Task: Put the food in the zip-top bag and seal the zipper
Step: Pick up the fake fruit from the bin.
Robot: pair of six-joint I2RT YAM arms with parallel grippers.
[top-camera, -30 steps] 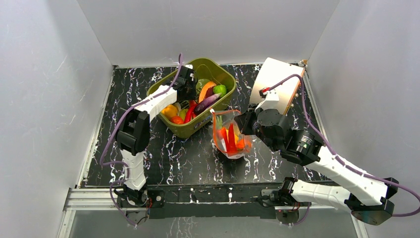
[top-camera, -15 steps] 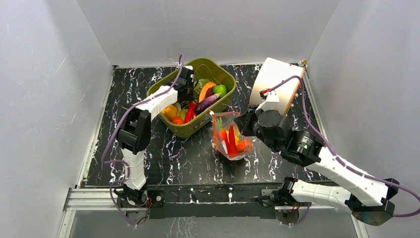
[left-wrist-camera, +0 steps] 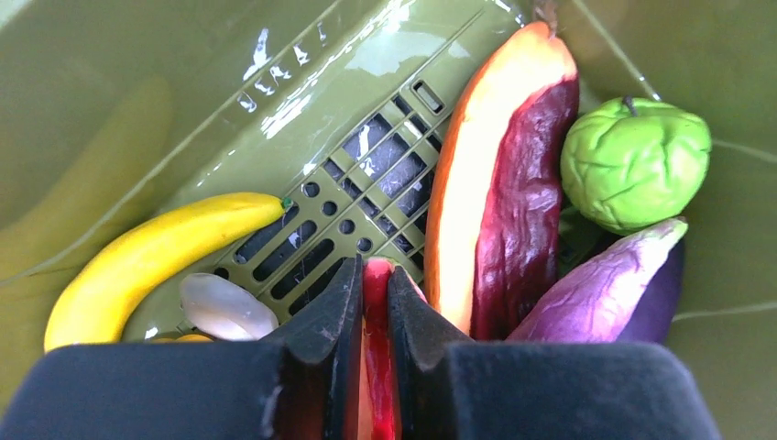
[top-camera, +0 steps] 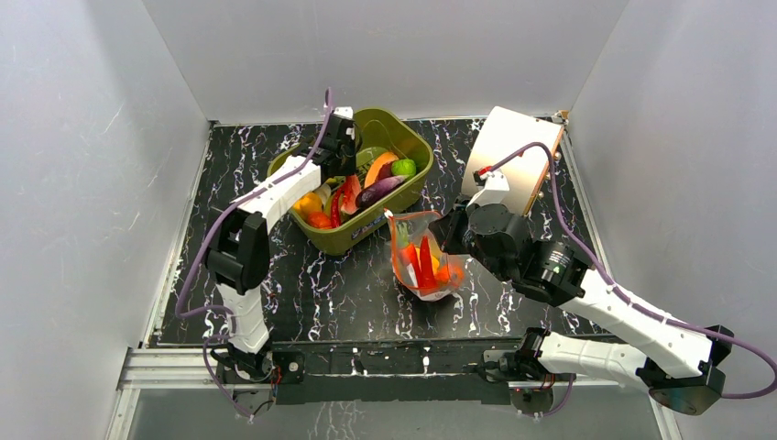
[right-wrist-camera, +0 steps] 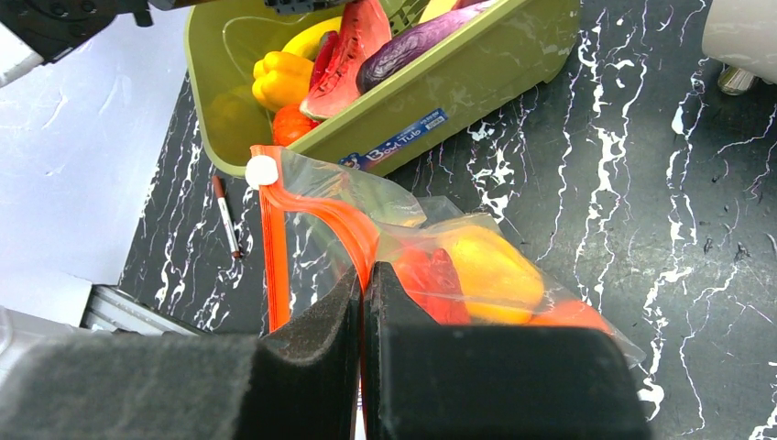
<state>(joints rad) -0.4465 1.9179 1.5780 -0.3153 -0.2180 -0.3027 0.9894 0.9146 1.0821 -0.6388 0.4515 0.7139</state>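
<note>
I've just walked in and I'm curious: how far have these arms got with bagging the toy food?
Partly done: a yellow pepper and red chilli lie inside the zip-top bag, whose mouth the right pincer holds. In hand: the left pincer is closed on a red piece in the green tub. Remaining: banana, green fruit and aubergine to move, then the zipper to seal.
</note>
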